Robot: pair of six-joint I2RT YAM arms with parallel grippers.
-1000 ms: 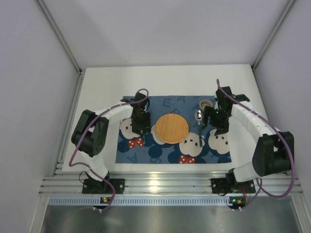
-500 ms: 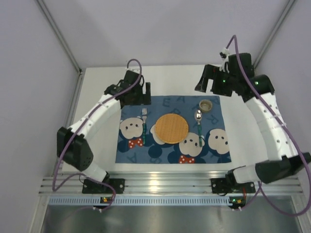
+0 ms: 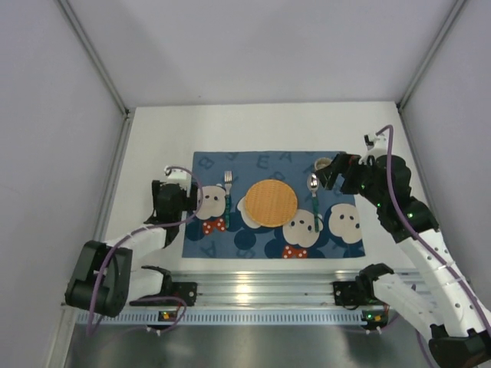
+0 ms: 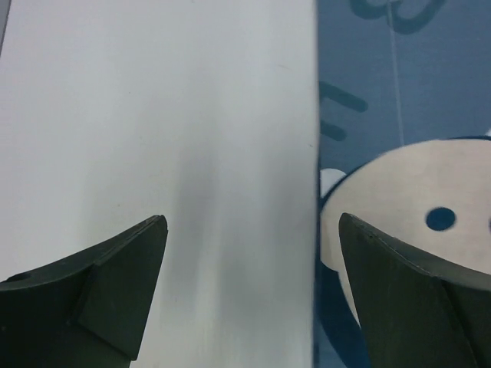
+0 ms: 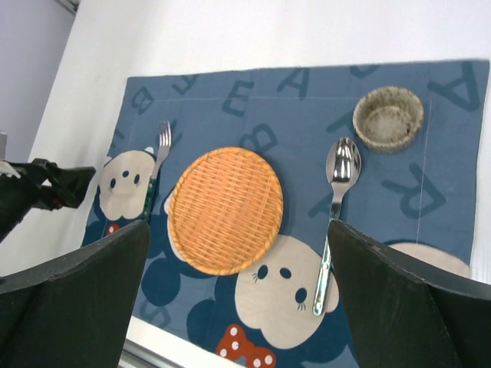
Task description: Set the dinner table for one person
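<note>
The left gripper (image 4: 252, 230) is seen with its jaws spread wide, held low over the white dinner table (image 3: 253, 126) at the left edge of a blue cartoon-printed placemat (image 3: 261, 162). The right gripper (image 5: 238, 230), likewise spread, is raised above the mat's right side. The tabletop is enclosed by pale grey walls (image 3: 46, 153) and bordered by an aluminium rail (image 3: 261, 291) at the arms' bases. On the mat, a round woven plate (image 3: 270, 202) is flanked by a fork (image 3: 227, 184) and a spoon (image 3: 314, 192). A small speckled bowl (image 3: 324, 163) is set just beyond the spoon.
</note>
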